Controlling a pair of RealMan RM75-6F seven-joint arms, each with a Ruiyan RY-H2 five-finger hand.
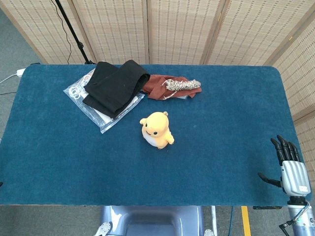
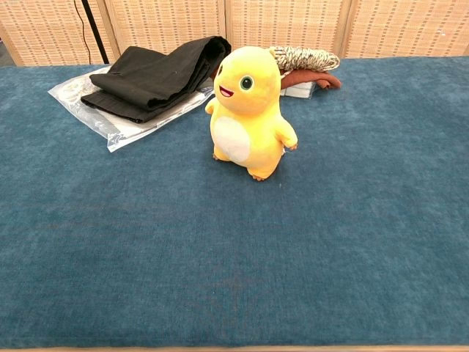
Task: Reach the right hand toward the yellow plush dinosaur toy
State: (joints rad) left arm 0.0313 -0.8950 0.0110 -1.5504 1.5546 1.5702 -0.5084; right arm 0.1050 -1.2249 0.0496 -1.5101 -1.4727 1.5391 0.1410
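The yellow plush dinosaur (image 1: 156, 130) stands upright near the middle of the blue table; the chest view shows the dinosaur (image 2: 248, 114) close up, with a white belly and a green eye. My right hand (image 1: 289, 167) hovers at the table's front right corner, far to the right of the toy. Its fingers are stretched out and apart, thumb sticking left, and it holds nothing. The chest view does not show this hand. My left hand appears in neither view.
Folded black cloth (image 1: 115, 86) lies on a clear plastic bag (image 1: 93, 110) at the back left. A rust-red cloth (image 1: 162, 86) with a coil of rope (image 1: 181, 84) sits behind the toy. A tripod leg (image 1: 74, 32) stands beyond the table's far edge.
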